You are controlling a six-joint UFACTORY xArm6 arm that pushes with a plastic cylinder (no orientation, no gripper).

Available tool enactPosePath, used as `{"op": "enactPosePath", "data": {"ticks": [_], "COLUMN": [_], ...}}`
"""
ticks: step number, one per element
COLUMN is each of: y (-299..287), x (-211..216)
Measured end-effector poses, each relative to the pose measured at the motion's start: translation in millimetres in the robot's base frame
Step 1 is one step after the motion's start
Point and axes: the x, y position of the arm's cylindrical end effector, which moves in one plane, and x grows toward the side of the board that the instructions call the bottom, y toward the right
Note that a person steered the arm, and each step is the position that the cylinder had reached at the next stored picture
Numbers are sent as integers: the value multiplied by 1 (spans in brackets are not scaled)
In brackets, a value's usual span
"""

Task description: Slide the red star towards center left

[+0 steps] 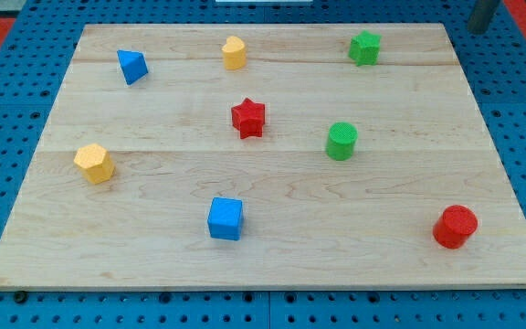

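The red star [248,118] sits a little above the middle of the wooden board [153,256], slightly toward the view's left of centre, with bare wood all round it. Nearest to it, on the view's right and a touch lower, stands the green cylinder [341,141]. Up toward the view's top, the yellow block [234,53] (rounded on one side, perhaps heart-shaped) lies almost straight above the star. The blue triangular block [132,66] rests near the top-left corner, and the green star [364,47] near the top right. On the view's left edge, lower than the red star, is the yellow hexagonal block [94,164]. The blue cube [226,218] lies below the star, toward the view's bottom. The red cylinder [454,227] stands well apart in the bottom-right area.

A dark rod [482,15] shows at the view's top-right corner, off the board; my tip itself cannot be made out, and there are no jaws to describe.
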Motion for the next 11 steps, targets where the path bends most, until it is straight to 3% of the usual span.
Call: {"op": "enactPosePath", "data": {"ticks": [2, 5, 6, 9, 11], "y": [0, -1, -27, -174, -307], "x": [31, 133, 154, 154, 172]}}
